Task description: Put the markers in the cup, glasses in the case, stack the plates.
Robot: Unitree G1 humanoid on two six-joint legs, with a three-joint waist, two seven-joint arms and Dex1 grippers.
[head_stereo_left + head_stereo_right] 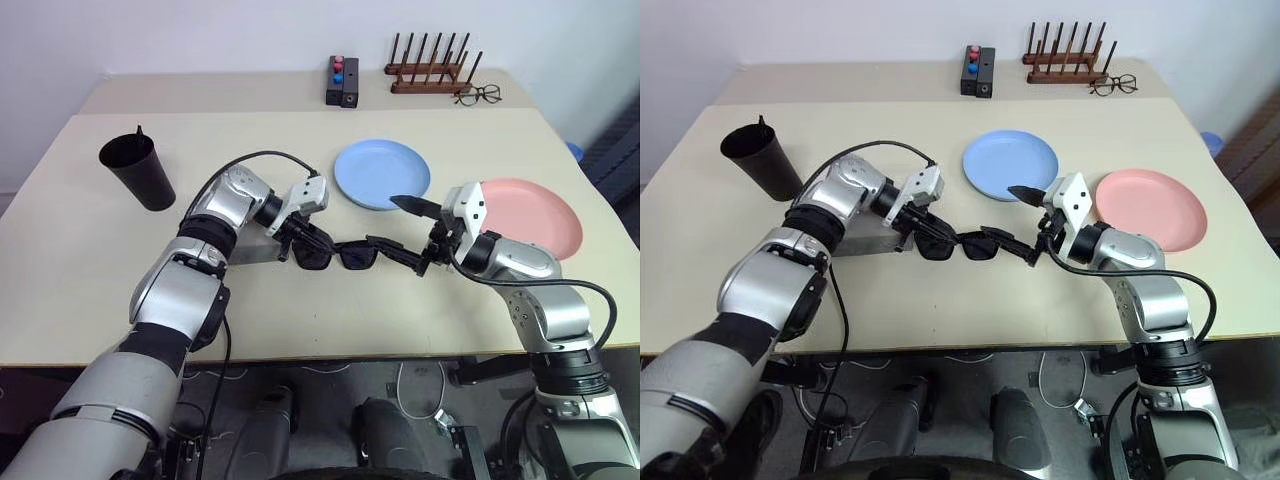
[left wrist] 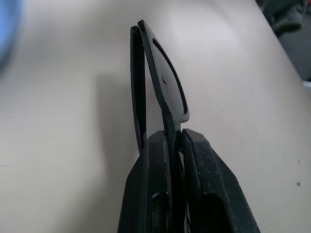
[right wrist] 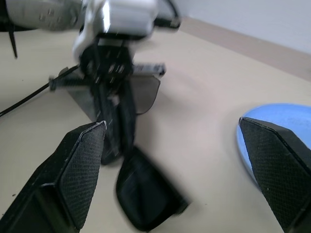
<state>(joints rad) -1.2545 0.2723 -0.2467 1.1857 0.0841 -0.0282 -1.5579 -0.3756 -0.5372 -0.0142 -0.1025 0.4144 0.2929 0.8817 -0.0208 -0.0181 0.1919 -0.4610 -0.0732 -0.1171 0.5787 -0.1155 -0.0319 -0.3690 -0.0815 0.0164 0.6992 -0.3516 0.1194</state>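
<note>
Glasses [image 1: 338,256]: near the tabletop's front edge, mid-width; long axis parallel to that edge, lenses facing the front. Left gripper [image 1: 300,243]: clamped on the frame's middle. Right gripper [image 1: 405,236]: jaws wide apart, gripping nothing, at the frame's right end.

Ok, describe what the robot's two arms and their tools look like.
Both arms are rounded silver-grey metal segments joined by black bands. A white block sits at each wrist, and a loose black cable loops from it back along the forearm. The left tool and the right tool each carry two black tapered fingers; the right fingers' inner pads have a fine cross-hatched grip texture.
</note>
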